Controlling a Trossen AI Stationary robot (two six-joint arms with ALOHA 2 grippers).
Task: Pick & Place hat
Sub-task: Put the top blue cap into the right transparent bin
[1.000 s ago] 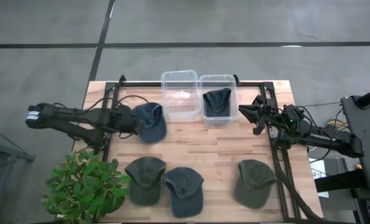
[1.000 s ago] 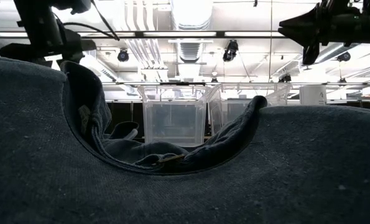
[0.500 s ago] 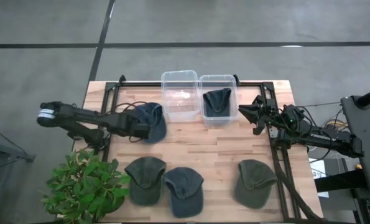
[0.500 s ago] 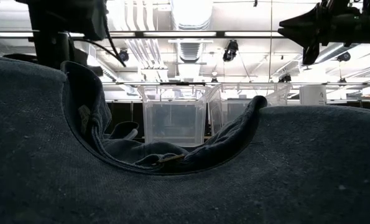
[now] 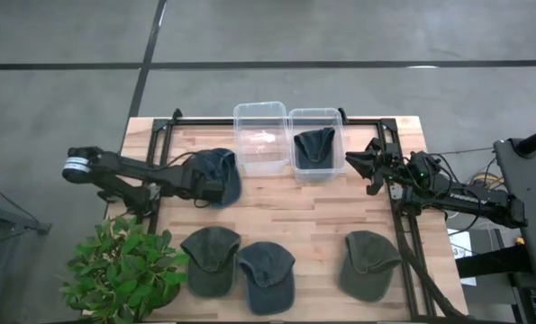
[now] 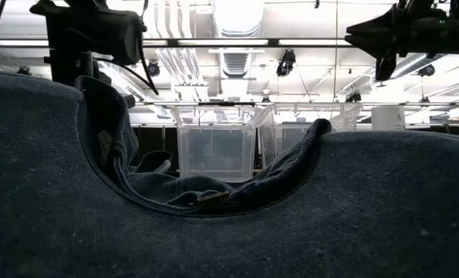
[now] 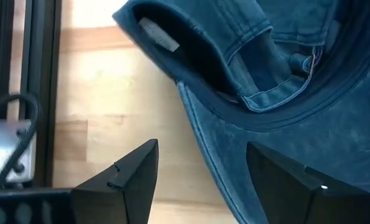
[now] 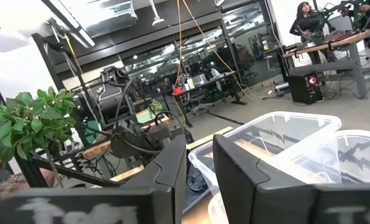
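The wooden surface (image 5: pixel 286 211) carries two clear bins at its far edge. My left hand (image 5: pixel 206 191) sits open over a blue hat (image 5: pixel 221 173) beside the empty left bin (image 5: pixel 259 135); nothing is gripped yet. One hat (image 5: pixel 315 145) already lies in the right bin (image 5: pixel 316 117); three more wait near me. My right hand (image 5: pixel 367 165) hovers, fingers apart. In the low view a hat blocks about the lower half.

A blue denim cap (image 6: pixel 229 224) right against the low camera blocked the tabletop, leaving the clear bins (image 6: pixel 214 150) partly visible.
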